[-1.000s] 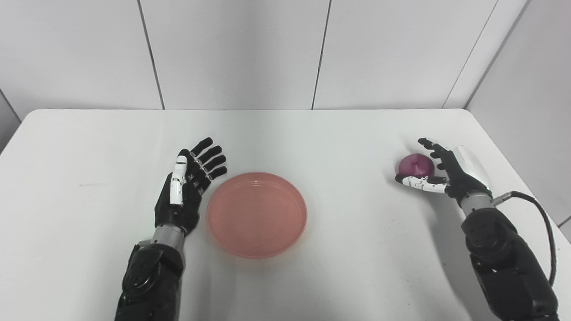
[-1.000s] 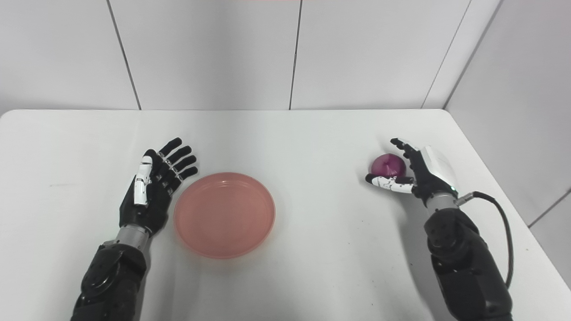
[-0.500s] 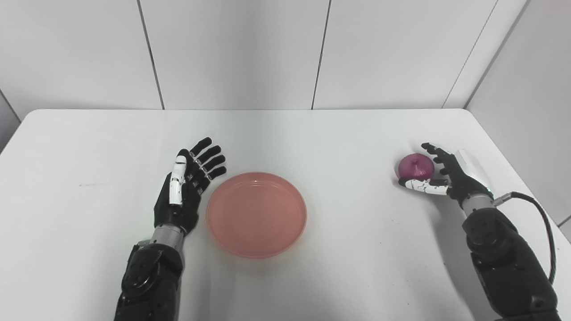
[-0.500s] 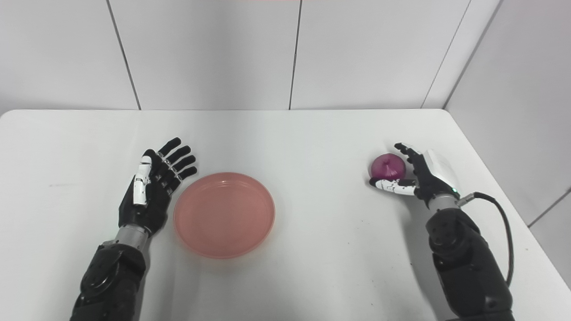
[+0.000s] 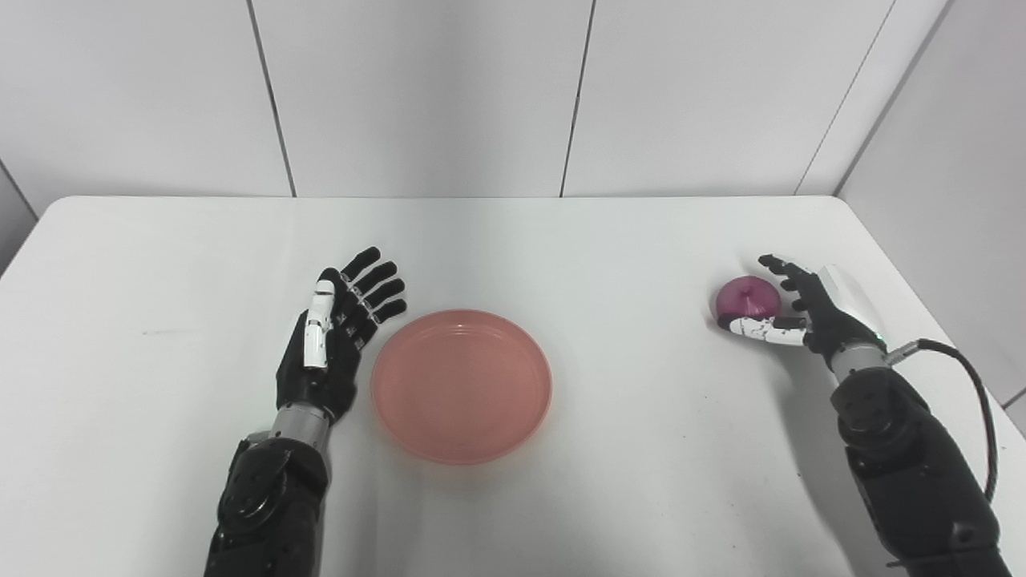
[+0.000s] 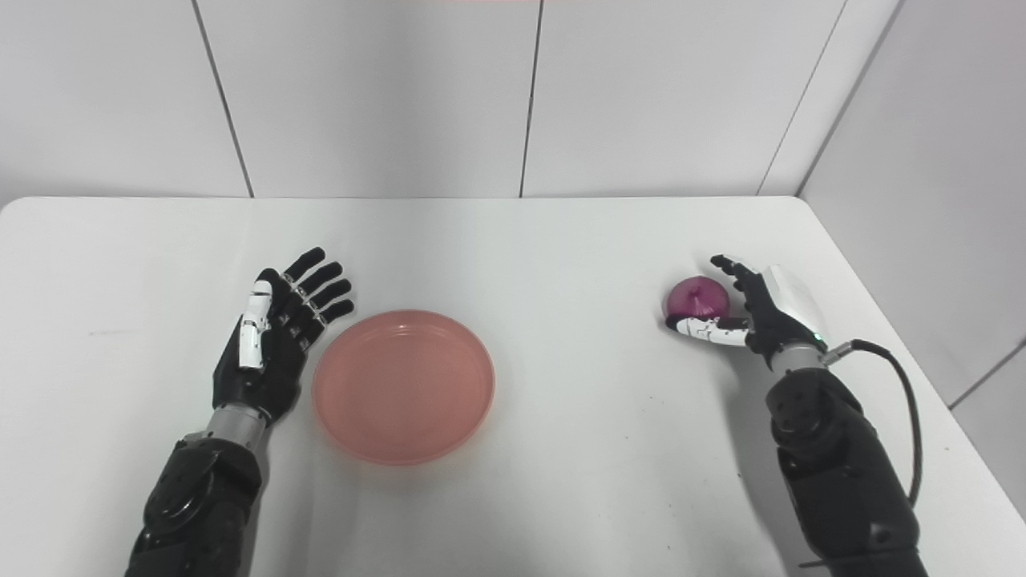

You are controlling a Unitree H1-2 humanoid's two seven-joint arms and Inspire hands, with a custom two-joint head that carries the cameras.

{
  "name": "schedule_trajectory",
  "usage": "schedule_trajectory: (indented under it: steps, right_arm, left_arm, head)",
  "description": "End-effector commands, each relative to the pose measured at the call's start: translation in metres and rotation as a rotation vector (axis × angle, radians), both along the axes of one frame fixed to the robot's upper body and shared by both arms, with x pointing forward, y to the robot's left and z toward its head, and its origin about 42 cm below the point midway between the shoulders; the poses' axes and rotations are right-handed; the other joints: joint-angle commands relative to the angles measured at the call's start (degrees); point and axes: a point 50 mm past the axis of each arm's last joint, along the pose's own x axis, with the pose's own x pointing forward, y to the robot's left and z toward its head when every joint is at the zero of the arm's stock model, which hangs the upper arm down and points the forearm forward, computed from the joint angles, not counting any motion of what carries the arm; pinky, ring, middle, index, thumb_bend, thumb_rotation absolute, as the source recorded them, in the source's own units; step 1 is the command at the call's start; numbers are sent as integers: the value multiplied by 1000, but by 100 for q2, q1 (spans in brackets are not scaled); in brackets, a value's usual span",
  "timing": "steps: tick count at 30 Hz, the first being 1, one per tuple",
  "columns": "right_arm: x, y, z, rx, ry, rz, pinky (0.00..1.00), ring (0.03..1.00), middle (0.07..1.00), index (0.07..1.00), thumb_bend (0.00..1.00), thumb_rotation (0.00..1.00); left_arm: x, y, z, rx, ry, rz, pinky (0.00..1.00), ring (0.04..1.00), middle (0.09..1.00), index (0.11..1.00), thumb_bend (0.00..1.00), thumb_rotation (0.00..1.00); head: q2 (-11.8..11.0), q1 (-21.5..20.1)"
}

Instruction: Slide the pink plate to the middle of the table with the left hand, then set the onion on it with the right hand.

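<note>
table: a white table with rounded far corners, set against pale panelled walls.
pink plate: the pink plate lies flat around the middle of the table, a little left of centre and toward the near side; it is shallow, round and holds nothing.
left hand: the left hand sits just left of the plate, palm turned toward it, at the plate's far-left edge; whether it touches the rim cannot be told.
left hand fingers: the fingers are stretched out and spread, pointing far and right past the plate's far-left edge; the white-backed thumb lies along the hand; nothing is held.
left arm: the dark left arm comes up from the near edge, left of the plate.
onion: the purple onion rests on the table at the far right, well apart from the plate, near the right edge.
right hand: the right hand is cupped around the onion from the right and near sides.
right hand fingers: the black fingers curve behind and to the right of the onion, while the white thumb lies along its near side, right against it; the hand is only partly closed, and the onion is not lifted, so a firm hold is not shown.
right arm: the dark right arm enters from the near right, with a black cable looping off the wrist.
</note>
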Motion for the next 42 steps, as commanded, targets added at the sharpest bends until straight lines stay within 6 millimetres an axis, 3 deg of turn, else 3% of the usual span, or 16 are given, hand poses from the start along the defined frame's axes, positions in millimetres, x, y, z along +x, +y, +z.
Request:
schedule_trajectory:
  steps: [1,14,24,38,42]
  right_arm:
    - [9,-5,25,-28,-64,-3,733,838,871,863,1000,420]
    - [12,-3,28,-33,-44,-4,628,743,801,820,1000,390]
    - [14,-1,27,-18,-36,8,660,741,781,789,984,307]
    - [21,8,24,-59,-1,63,555,604,646,654,950,279]
    - [21,11,25,-56,-20,75,524,570,606,598,940,219]
  left_arm:
    - [-3,4,-10,8,53,7,743,773,783,772,393,1000]
    - [-4,3,-10,6,52,8,740,770,782,770,398,1000]
    - [-5,3,-9,2,57,9,740,771,783,771,400,1000]
    - [-5,2,-8,-6,58,6,746,777,788,776,401,1000]
    - [-5,2,-7,-5,60,9,743,774,786,774,401,1000]
  head:
    - [7,2]
    - [24,13]
    - [33,22]
    - [47,20]
    - [50,13]
